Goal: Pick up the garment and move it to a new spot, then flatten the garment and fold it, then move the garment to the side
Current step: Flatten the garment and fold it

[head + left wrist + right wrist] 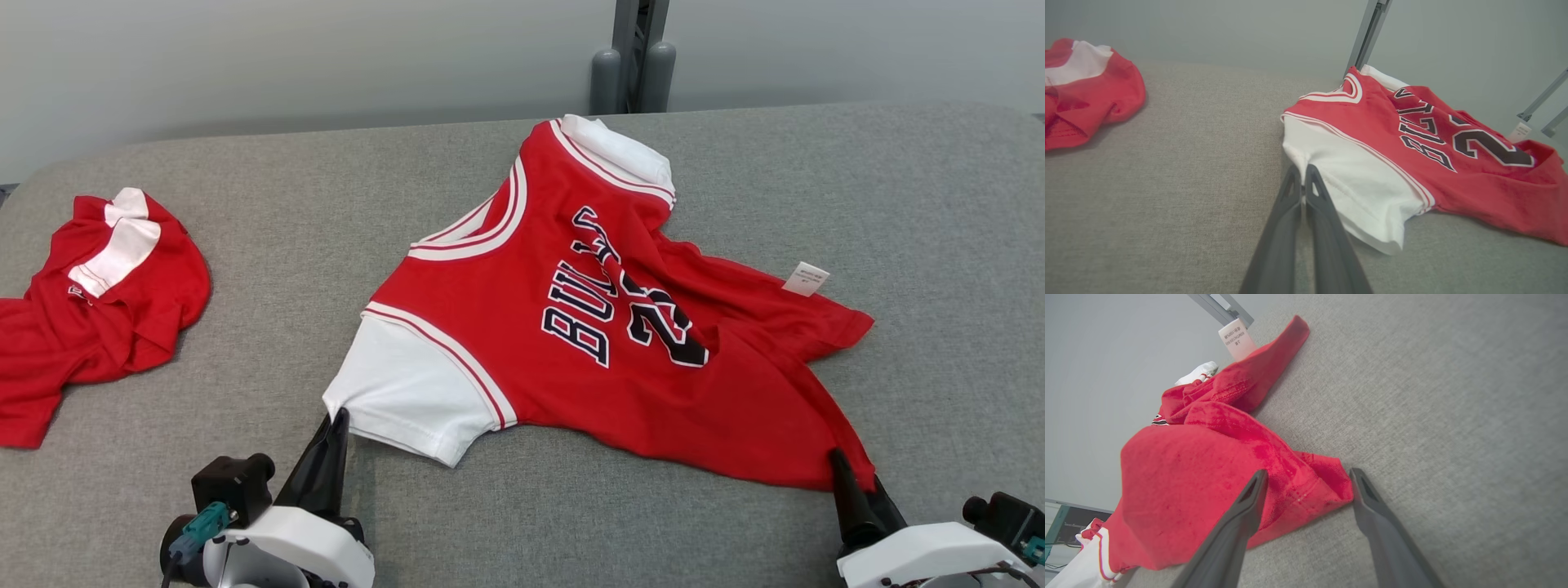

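Grey cloth covers the tabletop, where the red jersey lies half-spread, a crumpled second garment well to its left. The left gripper has its fingers pinched shut on the jersey's white sleeve. The right gripper holds its fingers wide astride the hem corner, probably so both can tug the jersey flat.
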Tool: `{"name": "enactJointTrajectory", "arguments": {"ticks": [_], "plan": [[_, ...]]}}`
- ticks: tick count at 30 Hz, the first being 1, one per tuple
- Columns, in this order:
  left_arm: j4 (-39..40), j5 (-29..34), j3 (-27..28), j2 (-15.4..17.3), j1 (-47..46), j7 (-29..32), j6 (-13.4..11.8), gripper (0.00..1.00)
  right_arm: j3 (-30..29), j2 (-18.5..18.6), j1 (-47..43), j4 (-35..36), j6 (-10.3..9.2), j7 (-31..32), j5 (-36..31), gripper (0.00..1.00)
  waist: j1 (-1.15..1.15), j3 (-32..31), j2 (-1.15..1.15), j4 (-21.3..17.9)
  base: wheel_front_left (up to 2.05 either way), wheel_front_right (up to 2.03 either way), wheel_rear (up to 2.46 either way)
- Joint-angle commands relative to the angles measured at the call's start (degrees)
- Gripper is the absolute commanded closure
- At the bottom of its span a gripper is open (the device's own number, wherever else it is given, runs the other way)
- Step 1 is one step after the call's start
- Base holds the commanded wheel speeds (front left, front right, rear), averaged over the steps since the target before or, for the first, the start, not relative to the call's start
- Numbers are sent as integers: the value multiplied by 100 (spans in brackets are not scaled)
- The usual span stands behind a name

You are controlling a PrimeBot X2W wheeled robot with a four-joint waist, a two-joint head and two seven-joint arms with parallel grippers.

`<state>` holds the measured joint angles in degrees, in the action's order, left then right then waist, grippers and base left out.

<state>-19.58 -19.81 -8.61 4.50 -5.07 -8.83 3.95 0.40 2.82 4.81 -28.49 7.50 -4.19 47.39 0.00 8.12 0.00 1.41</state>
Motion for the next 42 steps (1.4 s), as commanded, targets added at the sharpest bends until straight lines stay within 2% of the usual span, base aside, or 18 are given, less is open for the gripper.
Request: {"name": "enactJointTrajectory", "arguments": {"ticks": [1, 3, 4, 5, 6, 12, 18, 22, 29, 31, 33, 34, 38, 42], "plan": [[51, -57, -9, 21, 27, 2, -28, 100, 43, 18, 39, -82, -2, -23, 64, 0, 0, -14, 0, 28, 0, 0, 0], [62, -53, -17, 20, 48, 4, -34, 100, 66, 17, 41, -109, -2, -5, 87, 0, 0, -18, 0, 40, 0, 0, 0], [75, -48, -23, 20, 68, 6, -42, 100, 85, 16, 44, -130, -2, 22, 117, 53, 0, -24, 0, 51, 0, 0, 0], [88, -53, -27, 18, 84, 6, -46, 100, 111, 13, 50, -140, -2, 44, 115, 86, 0, -29, 0, 62, 0, 0, 0], [114, -65, -38, 18, 101, 4, -56, 100, 123, 13, 75, -86, -2, 46, 52, 100, 0, -30, 0, 74, 0, 0, 0], [331, -268, -7, -11, 104, -65, -1, 100, 52, 36, 126, 352, -2, 27, -19, 100, 0, -61, 0, 77, 0, 0, 0], [906, -737, 65, -71, 38, -202, 97, 100, -65, 55, 188, 1165, -2, 168, -83, 100, 0, -173, 0, 62, 0, 0, 0], [1421, -1247, 107, -103, -27, -97, 136, 100, -144, 46, 341, 1793, -2, 497, -87, 100, 0, -313, 0, 10, 0, 0, 0], [2499, -2117, 157, -139, -357, 311, -88, 100, -649, 32, 911, 2657, -2, 1102, -391, 100, 0, -553, 0, -92, 0, 0, 0], [2770, -2625, 241, -139, -519, 488, -214, 100, -833, 53, 1156, 2725, -2, 1260, -758, 100, 0, -626, 0, -118, 0, 0, 0], [2968, -2848, 286, -147, -775, 645, -380, 100, -1019, 43, 1441, 2755, -2, 1442, -953, 100, 0, -674, 0, -117, 0, 0, 0], [3094, -2956, 319, -146, -1044, 793, -544, 100, -1132, 32, 1727, 2819, -2, 1628, -1062, 100, 0, -712, 0, -120, 0, 0, 0], [3334, -3425, 323, -154, -1571, 1055, -866, 100, -1255, 28, 2233, 2917, -2, 1907, -1486, 100, 0, -734, 0, -174, 0, 0, 0], [3547, -3923, 289, -148, -2141, 1163, -1357, 100, -1242, 20, 2737, 2903, -2, 2144, -1379, 100, 0, -636, 0, -195, 0, 0, 0]]}}
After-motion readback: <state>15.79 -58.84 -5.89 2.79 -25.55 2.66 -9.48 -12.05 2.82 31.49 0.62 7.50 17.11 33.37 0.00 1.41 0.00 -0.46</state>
